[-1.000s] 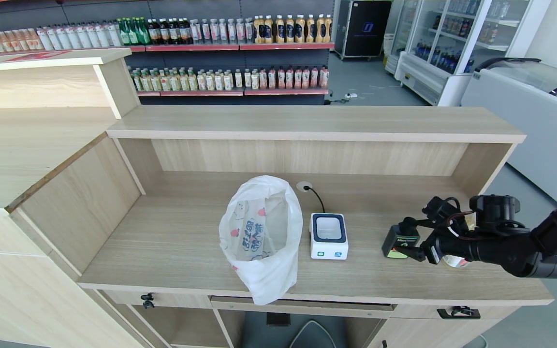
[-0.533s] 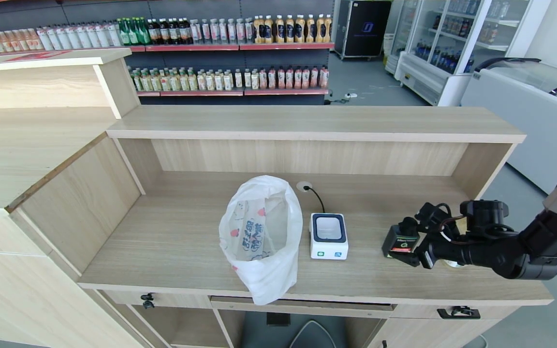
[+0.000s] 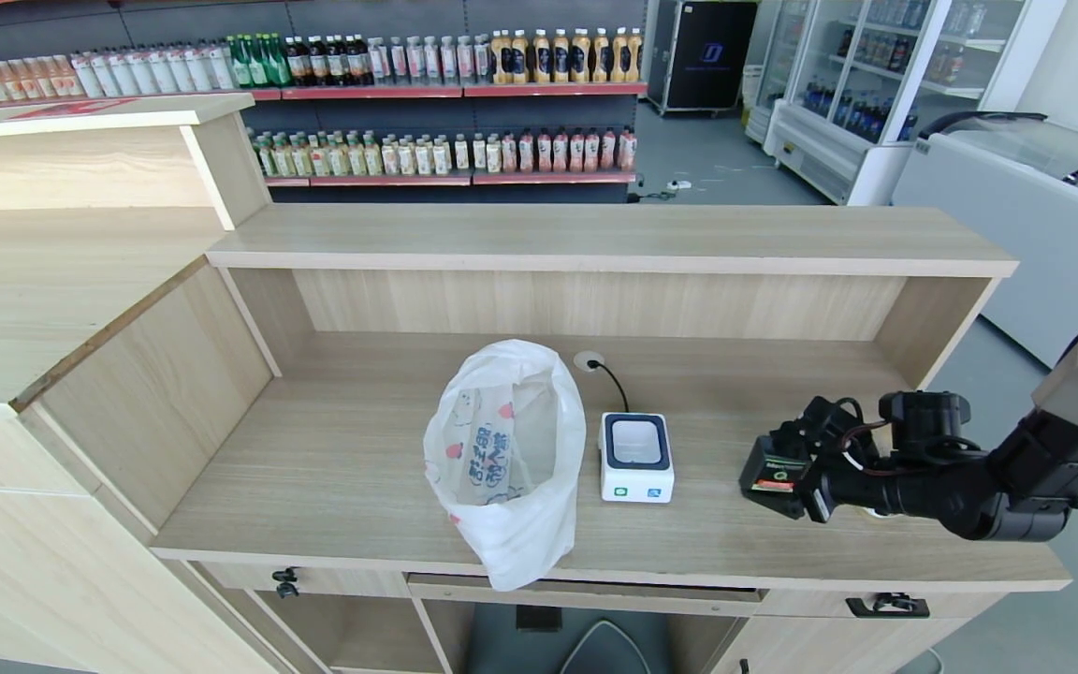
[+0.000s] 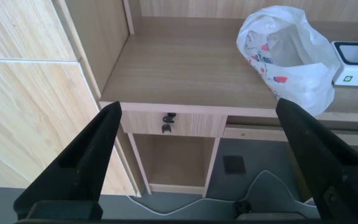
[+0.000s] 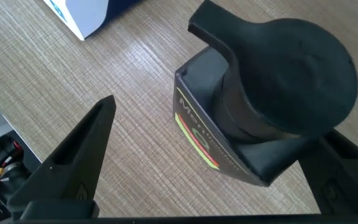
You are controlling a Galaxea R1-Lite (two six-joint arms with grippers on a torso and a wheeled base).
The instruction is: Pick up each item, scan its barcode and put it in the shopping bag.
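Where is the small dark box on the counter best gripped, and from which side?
Grip the small dark box across its two flat opposite faces, coming slanting down from the right end of the counter, where the right tool straddles it. Those faces look parallel, so the grip should sit flat. One finger lies against the box; the other stands apart.
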